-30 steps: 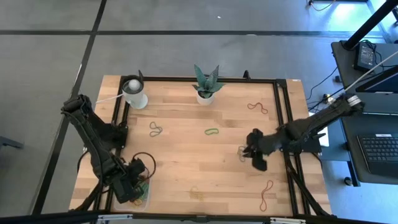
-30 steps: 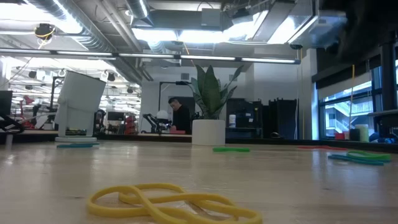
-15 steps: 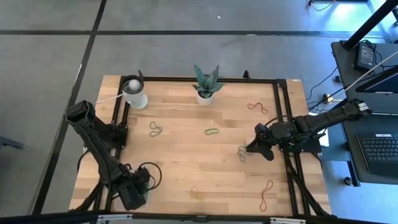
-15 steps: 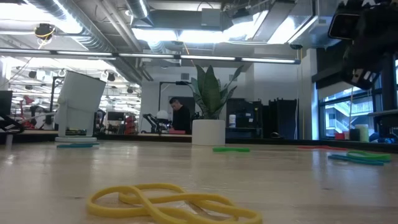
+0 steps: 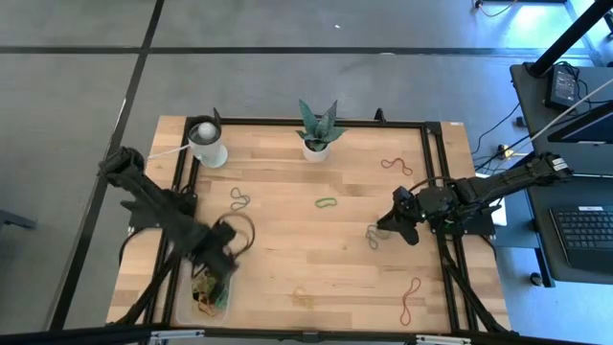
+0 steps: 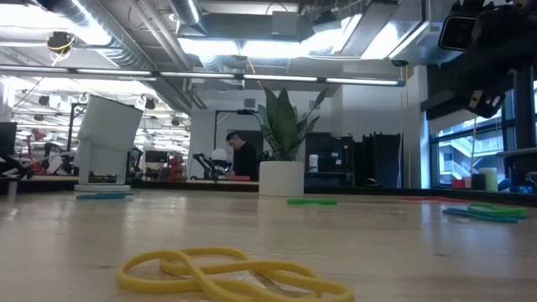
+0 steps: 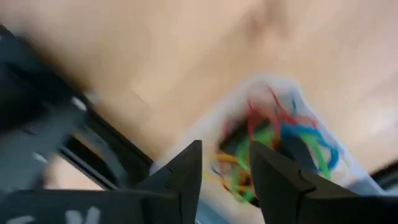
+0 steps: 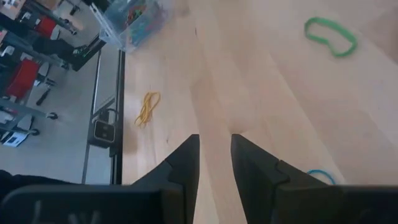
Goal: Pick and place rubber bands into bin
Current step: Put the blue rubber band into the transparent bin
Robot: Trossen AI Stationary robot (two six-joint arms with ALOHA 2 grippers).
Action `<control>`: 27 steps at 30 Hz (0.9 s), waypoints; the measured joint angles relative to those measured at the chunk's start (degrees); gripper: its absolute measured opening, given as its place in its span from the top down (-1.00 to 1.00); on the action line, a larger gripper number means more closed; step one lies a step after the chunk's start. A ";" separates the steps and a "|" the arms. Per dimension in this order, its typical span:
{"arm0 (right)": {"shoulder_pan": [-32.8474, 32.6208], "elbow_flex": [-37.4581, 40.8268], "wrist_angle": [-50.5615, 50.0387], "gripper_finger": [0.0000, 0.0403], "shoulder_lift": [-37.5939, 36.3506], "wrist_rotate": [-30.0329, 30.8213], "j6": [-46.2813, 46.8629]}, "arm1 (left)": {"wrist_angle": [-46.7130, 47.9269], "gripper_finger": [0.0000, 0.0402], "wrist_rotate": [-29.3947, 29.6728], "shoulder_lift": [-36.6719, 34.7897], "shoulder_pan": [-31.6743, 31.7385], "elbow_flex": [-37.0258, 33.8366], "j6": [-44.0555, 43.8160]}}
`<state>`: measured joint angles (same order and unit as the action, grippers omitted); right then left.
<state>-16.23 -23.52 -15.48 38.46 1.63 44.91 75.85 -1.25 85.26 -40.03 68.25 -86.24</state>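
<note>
The bin (image 5: 205,296), a clear tub with several coloured rubber bands inside, stands at the table's near left corner and also shows in the left wrist view (image 7: 292,143). My left gripper (image 7: 227,171) hangs open just above and beside it (image 5: 222,263), pointing down, with nothing between its fingers. My right gripper (image 8: 214,158) is open and empty near the right edge (image 5: 396,226), slanting down beside a green-blue band (image 5: 372,236). Loose bands lie flat on the wood: yellow (image 5: 300,297), two green (image 5: 327,202) (image 5: 239,199), two red (image 5: 396,166) (image 5: 411,298).
A white cup (image 5: 208,143) and a potted plant (image 5: 317,132) stand along the far edge. A black frame rail (image 5: 433,192) runs along the table's sides. In the low view a yellow band (image 6: 235,275) lies close in front, and a person sits far behind.
My left gripper has shifted a little toward the table's far side, so more of the bin and its bands now shows. My right gripper has drawn back a little toward the right edge and turned, then kept still.
</note>
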 joint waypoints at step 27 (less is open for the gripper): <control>3.93 -0.01 0.89 0.52 0.04 13.04 1.51 | -33.53 -0.36 10.81 -9.29 51.86 -28.89 57.94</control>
<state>-12.30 -23.53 -14.59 38.50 14.68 46.41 42.32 9.56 75.97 11.84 39.36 -28.30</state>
